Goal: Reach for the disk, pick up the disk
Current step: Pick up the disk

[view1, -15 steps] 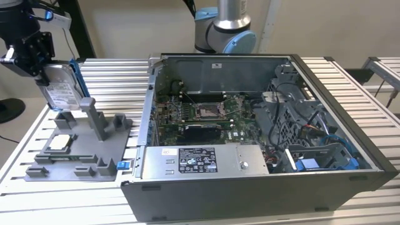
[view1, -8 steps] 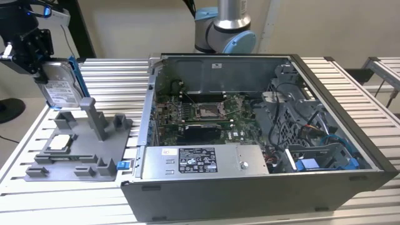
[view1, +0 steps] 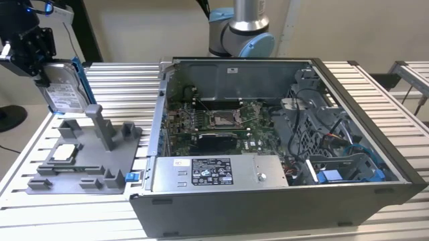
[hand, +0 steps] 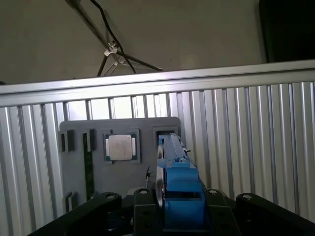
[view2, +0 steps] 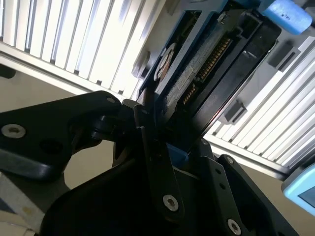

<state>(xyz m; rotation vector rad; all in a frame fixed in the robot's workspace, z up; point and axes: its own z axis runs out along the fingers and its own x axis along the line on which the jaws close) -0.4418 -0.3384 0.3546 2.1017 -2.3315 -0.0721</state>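
In the exterior view, open ribbed table (view1: 114, 75) runs around the grey fixture (view1: 114, 160), from 9 o'clock up to 12 o'clock. The open computer case (view1: 268, 211) walls off the side from 2 to 5 o'clock, its near edge just beside the fixture. The fixture's upright posts (view1: 100, 125) stand under the tool, and a small square chip (view1: 65, 152) lies in a pocket at 8 o'clock.

The gripper (view1: 41, 65) sits at 10 o'clock, clamped on the disk (view1: 66, 90). The disk hangs upright with its white label facing the camera and its blue bracket (view1: 82, 80) along the edge toward the case. Its lower edge is just above the posts. Whether they touch cannot be told.

In the second wrist view, the 2 black fingers (view2: 152, 162) press flat against both faces of the disk (view2: 197, 64). In the first wrist view, the disk (hand: 174, 167) shows edge-on, over the fixture (hand: 147, 125) and just beside the chip (hand: 120, 147).
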